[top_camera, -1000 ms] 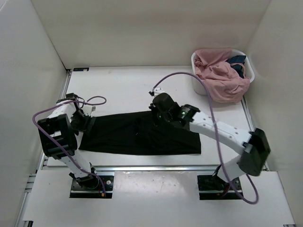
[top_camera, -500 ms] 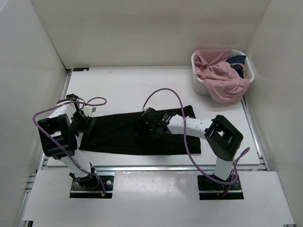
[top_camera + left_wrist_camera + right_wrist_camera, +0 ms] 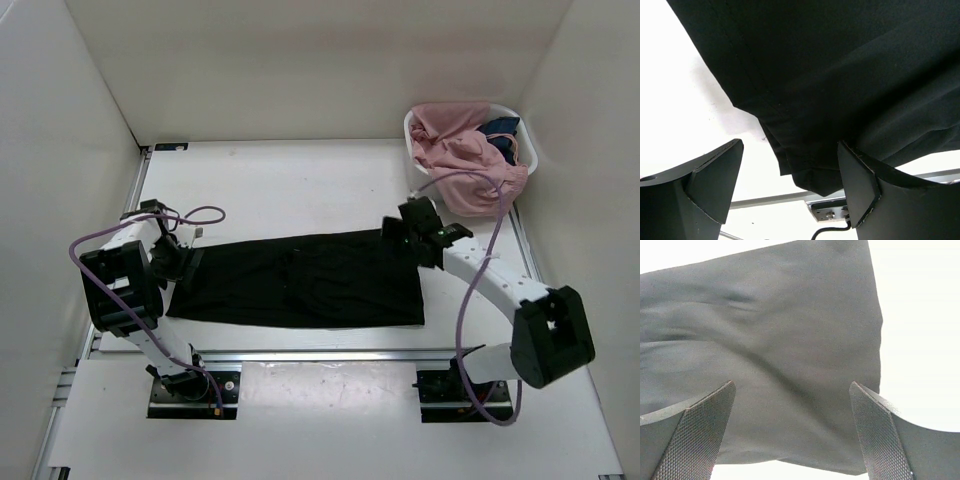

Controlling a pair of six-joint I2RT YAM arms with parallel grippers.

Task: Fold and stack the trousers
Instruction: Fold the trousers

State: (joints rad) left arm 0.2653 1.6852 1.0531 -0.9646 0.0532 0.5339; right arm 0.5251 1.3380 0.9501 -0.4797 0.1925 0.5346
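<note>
Trousers (image 3: 300, 285), one black pair, lie flat as a long band across the near half of the table (image 3: 270, 180), running from left to right.

At the band's left end, the left gripper (image 3: 790, 150) sits low with its fingers apart. The cloth's corner lies beneath and between them, but they are not pinched on it. At the right end, the right gripper (image 3: 792, 385) hangs above the far corner with its fingers spread wide, holding nothing. The smooth black cloth fills its wrist view. Further right, in the far corner of the table, a white basket (image 3: 533, 158) holds a pink garment (image 3: 465, 165) that spills over its rim, and a small dark blue cloth (image 3: 500, 130).

The pair looks laid out and smoothed lengthwise, so the step in hand seems to be the fold across its length. The next move probably calls for each gripper to drop onto a corner, close on the cloth there, and carry one end over to meet the other without dragging the lower layer.

Counted: one pair of trousers, two grippers, one basket, one pink garment, one blue cloth.
</note>
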